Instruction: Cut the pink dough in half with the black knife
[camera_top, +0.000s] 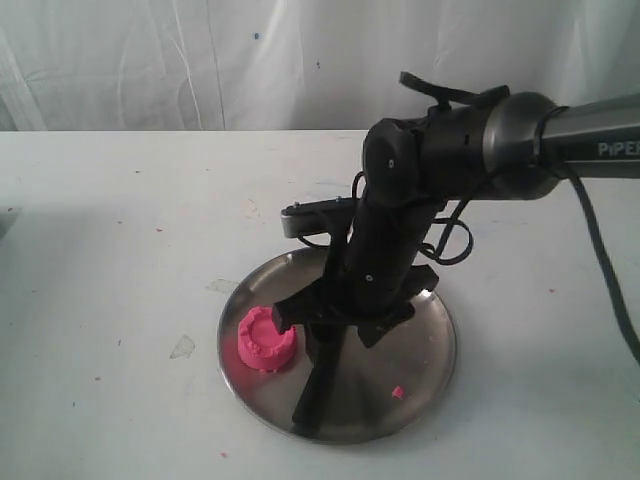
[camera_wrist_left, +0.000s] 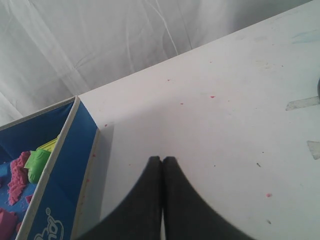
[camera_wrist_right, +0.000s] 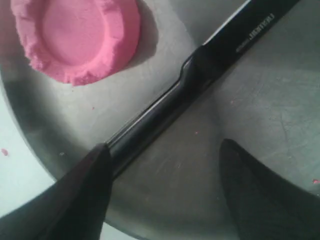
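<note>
Hovering over the black knife (camera_wrist_right: 150, 112) with the right tool (camera_wrist_right: 165, 146) spread wide, holding nothing; lies flat on the steel plate (camera_top: 440, 370), slanting across that gap; has the whole pink dough (camera_top: 265, 340) just beside its handle, leftward on the plate.

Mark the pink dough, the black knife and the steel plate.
pink dough (camera_top: 265, 337), exterior view, on its dented top.
black knife (camera_wrist_right: 200, 67), right wrist view, where blade meets handle.
steel plate (camera_top: 425, 345), exterior view, bare metal near its right rim.

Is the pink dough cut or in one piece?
One piece: the pink dough is a single round puck, no cut through it, beside the black knife.
</note>
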